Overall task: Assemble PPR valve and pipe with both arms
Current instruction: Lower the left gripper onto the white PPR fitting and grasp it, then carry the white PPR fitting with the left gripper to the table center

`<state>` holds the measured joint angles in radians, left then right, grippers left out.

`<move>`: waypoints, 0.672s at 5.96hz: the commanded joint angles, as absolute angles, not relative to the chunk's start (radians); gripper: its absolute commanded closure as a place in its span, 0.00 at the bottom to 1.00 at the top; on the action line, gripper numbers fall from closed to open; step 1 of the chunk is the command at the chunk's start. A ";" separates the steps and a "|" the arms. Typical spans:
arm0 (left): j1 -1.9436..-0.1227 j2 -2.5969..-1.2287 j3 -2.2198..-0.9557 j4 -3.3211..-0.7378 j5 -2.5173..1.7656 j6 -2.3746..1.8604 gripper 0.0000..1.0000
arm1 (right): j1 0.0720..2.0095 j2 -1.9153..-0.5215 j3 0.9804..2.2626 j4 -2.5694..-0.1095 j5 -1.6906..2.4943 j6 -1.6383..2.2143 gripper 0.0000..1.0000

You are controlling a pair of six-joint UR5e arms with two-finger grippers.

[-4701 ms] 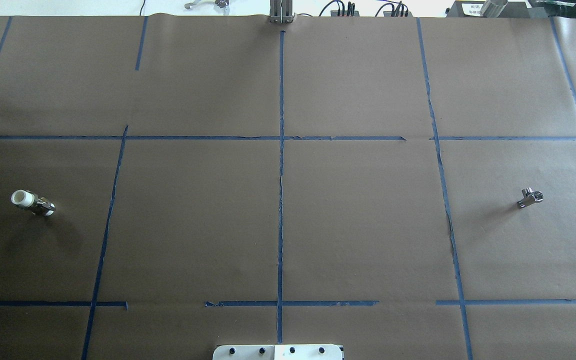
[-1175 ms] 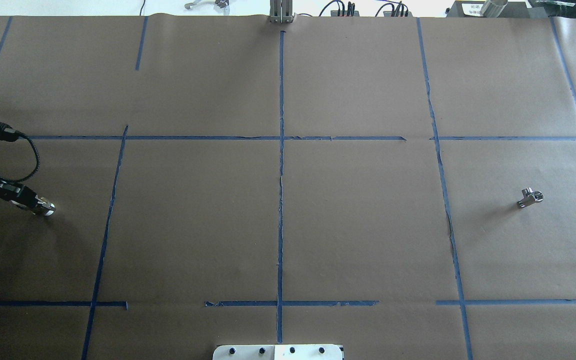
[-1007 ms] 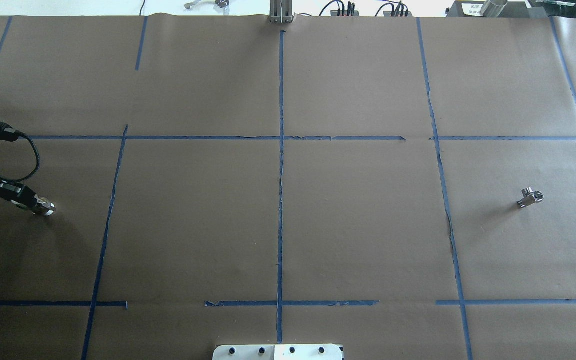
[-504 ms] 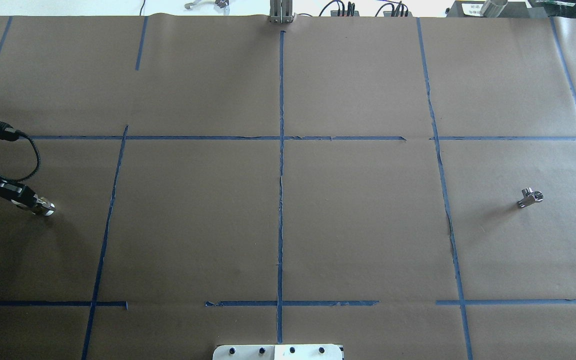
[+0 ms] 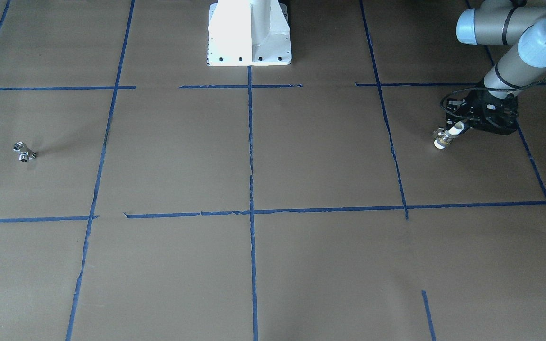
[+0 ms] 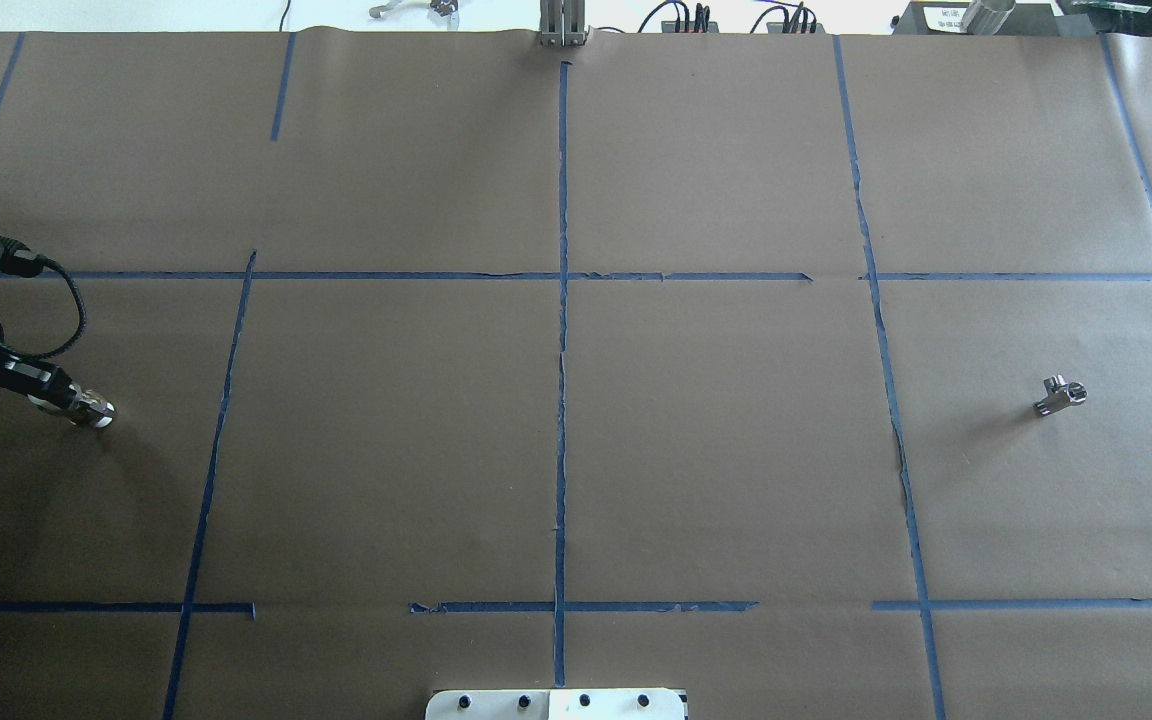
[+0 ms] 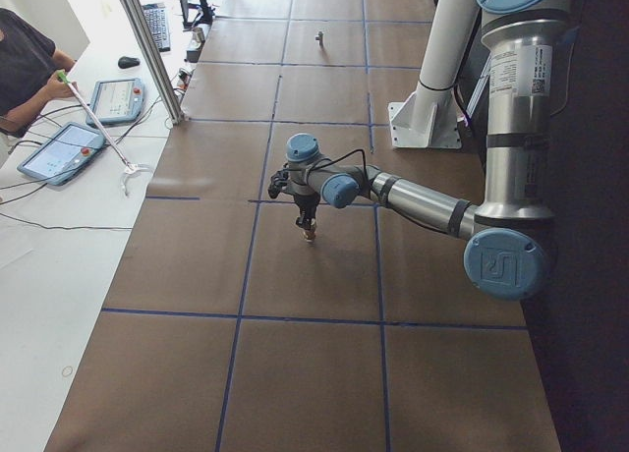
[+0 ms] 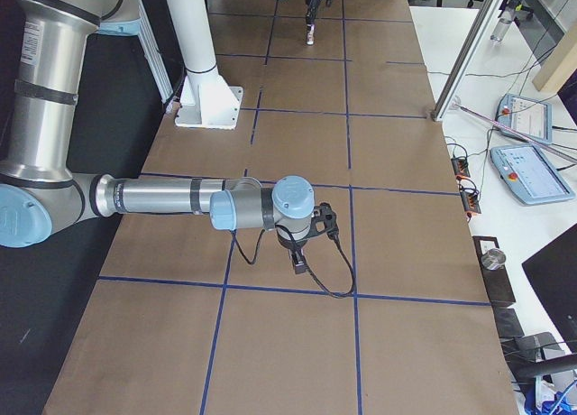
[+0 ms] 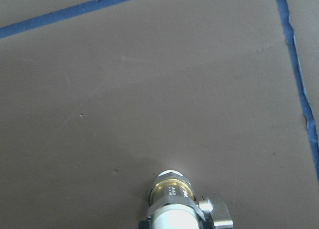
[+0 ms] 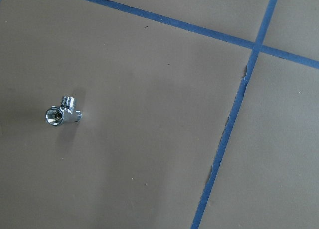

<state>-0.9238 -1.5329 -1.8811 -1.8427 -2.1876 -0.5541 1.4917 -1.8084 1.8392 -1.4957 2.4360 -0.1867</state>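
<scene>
A white PPR pipe with a brass and chrome fitting (image 5: 445, 137) is at the table's left side. It also shows in the overhead view (image 6: 91, 410) and the left wrist view (image 9: 172, 209). My left gripper (image 5: 459, 127) is shut on its white end, also seen in the overhead view (image 6: 48, 392). The fitting end points down at the paper. A small chrome valve (image 6: 1060, 394) lies alone at the right, also in the front view (image 5: 24, 152) and the right wrist view (image 10: 62, 113). My right gripper (image 8: 297, 260) hovers over the table. I cannot tell whether it is open.
Brown paper with blue tape lines (image 6: 562, 400) covers the table. The robot's white base (image 5: 249, 33) stands at the near middle edge. A metal post (image 6: 562, 25) and cables sit at the far edge. Tablets (image 7: 61, 149) and an operator are beyond it.
My left arm came in from the left and took hold of the pipe's white end. In the last half second the fitting end shifted slightly right and up. The valve has not moved.
</scene>
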 commanded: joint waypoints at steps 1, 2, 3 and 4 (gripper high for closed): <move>-0.922 -1.631 -1.913 -1.830 -2.192 -0.735 1.00 | 1.493 -1.810 1.841 -1.496 2.436 -0.186 0.00; -0.854 -1.732 -1.914 -1.825 -2.189 -0.858 1.00 | 1.491 -1.810 1.841 -1.496 2.436 -0.183 0.00; -0.737 -1.907 -1.910 -1.705 -2.184 -1.008 1.00 | 1.491 -1.810 1.842 -1.496 2.436 -0.181 0.00; -0.645 -2.092 -1.889 -1.533 -2.101 -1.087 1.00 | 1.491 -1.812 1.841 -1.497 2.436 -0.181 0.00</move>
